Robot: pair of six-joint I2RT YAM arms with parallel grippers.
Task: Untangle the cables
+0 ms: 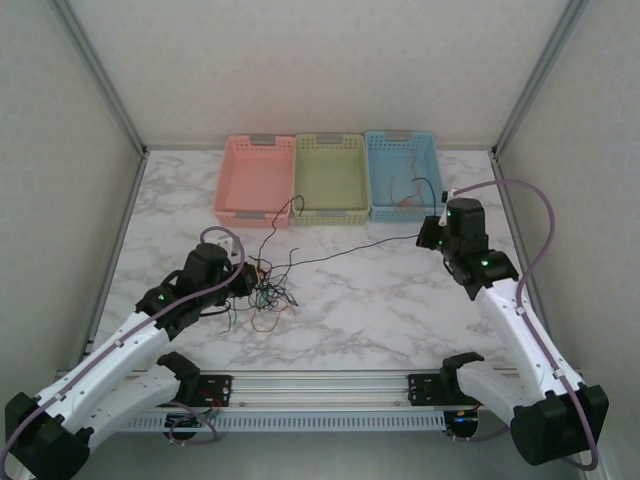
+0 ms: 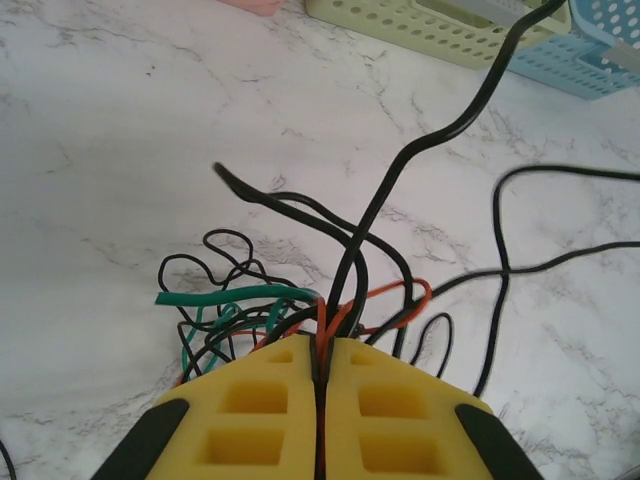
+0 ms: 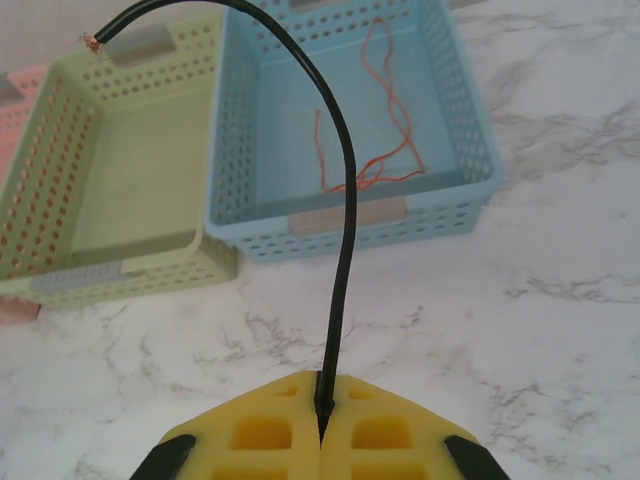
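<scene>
White marble tabletop (image 1: pixel 400 310) with pale panels on three sides, seen from above and behind two robot arms. Three perforated plastic baskets sit side by side at the far edge: a pink basket (image 1: pixel 255 182) on the left, a green basket (image 1: pixel 332 178) in the middle and a blue basket (image 1: pixel 403 172) on the right. The overhead view gives the whole layout. A tangle of cables (image 1: pixel 270 295), made of thin black, green and orange wires, lies on the marble left of centre, and the left gripper (image 1: pixel 248 282) is at its left edge. A long black cable (image 1: pixel 340 253) runs from that tangle across the table to the right gripper (image 1: pixel 428 237), which sits just in front of the blue basket. Jaw detail is too small to read from above. The left wrist camera supplies it: the yellow fingers (image 2: pixel 260 410) are pressed together with only a thin seam between them, pinching strands where the tangle meets the fingertips. Which strands are actually gripped cannot be told. A green strand (image 2: pixel 235 296) sticks out to the left, an orange strand (image 2: pixel 400 300) loops to the right, and black wires rise and fan out over the marble. The right wrist camera shows that gripper's fingers closed too, clamped on the long black cable. The cable stands up from the seam and bends left over the green basket, ending in a bare copper tip. The same camera shows a loose orange wire (image 3: pixel 385 130) lying inside the blue basket, apart from the gripper.
</scene>
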